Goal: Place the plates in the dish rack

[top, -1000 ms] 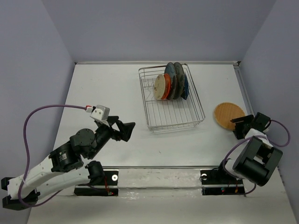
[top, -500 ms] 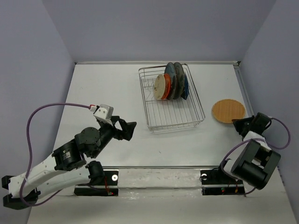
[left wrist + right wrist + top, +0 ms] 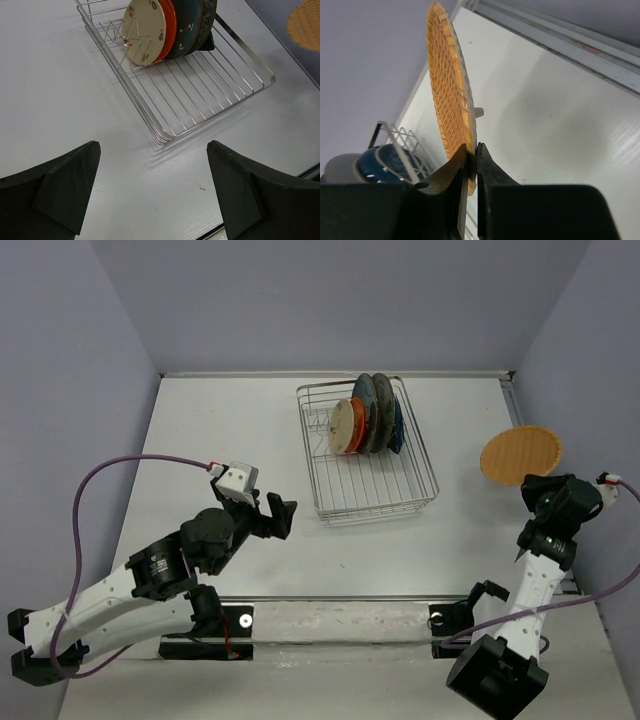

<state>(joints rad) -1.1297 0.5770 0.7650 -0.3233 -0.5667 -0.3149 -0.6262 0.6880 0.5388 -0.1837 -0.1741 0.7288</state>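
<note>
Five plates (image 3: 367, 420): seemingly that many, on edge at the far end of the dish rack (image 3: 375, 490).
Tan plate (image 3: 520, 455): lifted off the counter (image 3: 220, 440), well right of the rack, pinched at its lower rim by the right claw (image 3: 545, 488).
Left claw (image 3: 277, 512): near the rack's front-left corner.
Left wrist: fingers spread wide, nothing held; bare wires nearer than the cream plate (image 3: 145, 32).
Right wrist: jaws clamped on the rim, plate upright.
Advice: carry high over the rack wall, keep edge-on, lower just before the cream plate, release only once seated.
</note>
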